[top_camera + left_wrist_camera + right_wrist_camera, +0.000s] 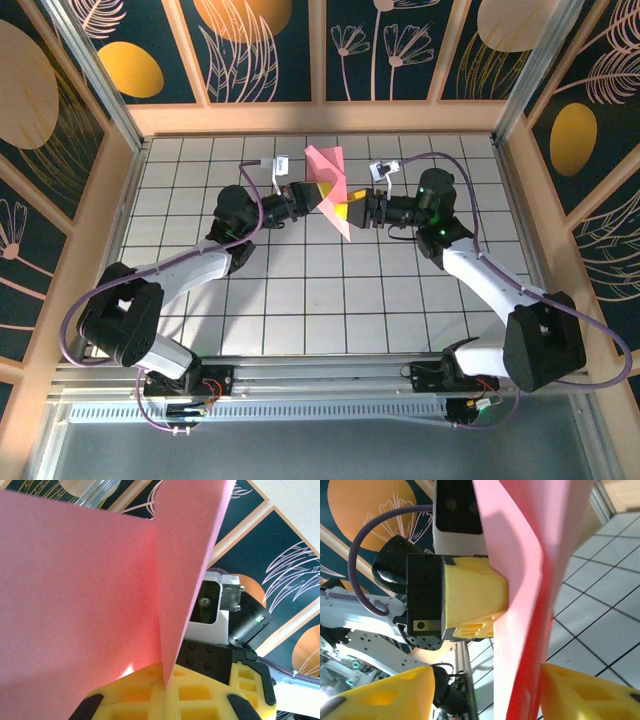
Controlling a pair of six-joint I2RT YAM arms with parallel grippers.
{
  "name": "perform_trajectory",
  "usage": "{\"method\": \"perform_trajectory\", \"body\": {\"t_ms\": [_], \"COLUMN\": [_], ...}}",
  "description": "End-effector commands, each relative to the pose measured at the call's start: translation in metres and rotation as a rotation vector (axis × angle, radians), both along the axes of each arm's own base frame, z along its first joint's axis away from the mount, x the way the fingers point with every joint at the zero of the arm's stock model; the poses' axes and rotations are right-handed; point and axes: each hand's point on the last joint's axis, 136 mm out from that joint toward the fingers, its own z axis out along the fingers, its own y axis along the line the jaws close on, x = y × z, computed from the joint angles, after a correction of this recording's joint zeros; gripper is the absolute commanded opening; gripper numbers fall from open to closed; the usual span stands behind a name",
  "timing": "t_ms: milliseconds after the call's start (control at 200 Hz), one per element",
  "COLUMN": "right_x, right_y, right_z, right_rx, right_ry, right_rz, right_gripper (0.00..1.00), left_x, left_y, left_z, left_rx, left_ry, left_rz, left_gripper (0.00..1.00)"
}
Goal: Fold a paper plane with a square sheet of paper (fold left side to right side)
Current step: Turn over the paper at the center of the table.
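Note:
The salmon-pink sheet of paper (327, 166) is held on edge above the back middle of the table, folded into layers along a crease. Whether it has a paper plane's dart shape I cannot tell. My left gripper (322, 193) comes from the left and is shut on the paper's lower edge. In the left wrist view the paper (75, 580) rises out of the closed yellow pads (165, 681). My right gripper (352, 210) faces it from the right. Its jaws (489, 680) straddle the paper (525, 630), the right pad (585, 692) touching it and the left pad (380, 695) apart from it.
The white grid-tiled table (330, 290) lies below, with a raised wooden rim (320, 118) and patterned wall panels around it. Both arms reach inward from the near edge, with purple cables (470, 170) looping beside them.

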Motion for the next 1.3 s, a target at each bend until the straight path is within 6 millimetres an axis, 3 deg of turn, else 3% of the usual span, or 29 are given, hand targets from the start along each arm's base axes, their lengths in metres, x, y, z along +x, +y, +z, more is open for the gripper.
{"method": "perform_trajectory", "body": {"t_ms": [0,110,230,350,536,711,896,1051,1186,1296], "right_x": [0.004,0.007,0.01,0.012,0.021,0.039,0.064,0.073,0.073,0.072], "right_y": [0.0,-0.001,-0.003,-0.006,-0.014,-0.017,-0.032,-0.045,-0.037,-0.028], "right_z": [0.011,0.009,0.009,0.008,0.0,-0.026,-0.071,-0.11,-0.134,-0.159], "right_rx": [-0.008,-0.025,-0.036,-0.056,-0.122,-0.38,-0.857,-1.225,-1.383,-1.454], "right_ry": [-0.045,-0.042,-0.041,-0.04,-0.04,-0.094,-0.174,-0.242,-0.287,-0.282], "right_rz": [-0.02,-0.047,-0.072,-0.106,-0.2,-0.411,-0.737,-0.91,-0.949,-0.926], "right_gripper": [0.5,0.33,0.09,0.0,0.0,0.0,0.0,0.0,0.0,0.0], "left_x": [-0.007,-0.006,-0.002,0.002,0.019,0.029,0.021,0.01,0.003,-0.001], "left_y": [-0.004,-0.005,-0.004,0.002,0.027,0.082,0.139,0.173,0.194,0.199], "left_z": [0.021,0.019,0.015,0.012,-0.007,-0.019,-0.026,-0.029,-0.032,-0.031], "left_rx": [-0.043,-0.038,-0.02,0.012,0.16,0.28,0.361,0.377,0.388,0.387], "left_ry": [-0.065,-0.06,-0.05,-0.058,-0.033,-0.006,0.026,0.049,0.063,0.06], "left_rz": [-0.039,-0.036,-0.016,0.047,0.261,0.567,0.813,0.952,1.033,1.05], "left_gripper": [0.0,0.0,0.2,0.32,0.52,0.66,0.68,0.69,0.71,0.71]}}
